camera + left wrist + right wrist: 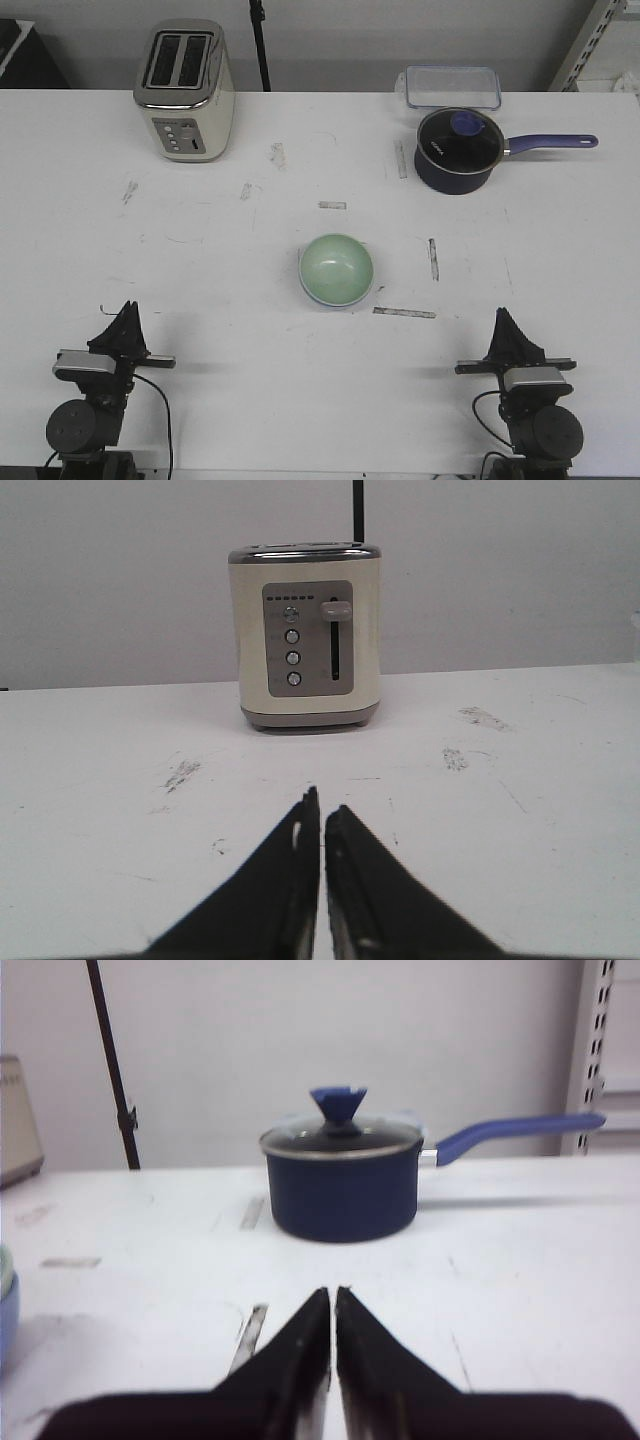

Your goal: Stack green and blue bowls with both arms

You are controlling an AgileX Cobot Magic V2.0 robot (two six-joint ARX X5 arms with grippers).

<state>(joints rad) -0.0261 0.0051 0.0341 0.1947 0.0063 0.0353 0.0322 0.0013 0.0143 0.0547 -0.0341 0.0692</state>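
Note:
The pale green bowl (336, 268) sits upright in the middle of the table. A thin blue edge shows round its lower rim, so it appears nested in the blue bowl (340, 303). In the right wrist view, a sliver of the blue bowl (6, 1322) with a green rim on top shows at the frame's edge. My left gripper (127, 312) (322, 806) rests near the table's front left, shut and empty, well apart from the bowls. At the front right my right gripper (502, 316) (333, 1292) is also shut with nothing in it.
A cream toaster (185, 90) (306, 637) stands at the back left. A dark navy saucepan (457, 150) (341, 1182) with glass lid and purple handle is at the back right, a clear plastic container (452, 87) behind it. Tape strips (404, 312) mark the table.

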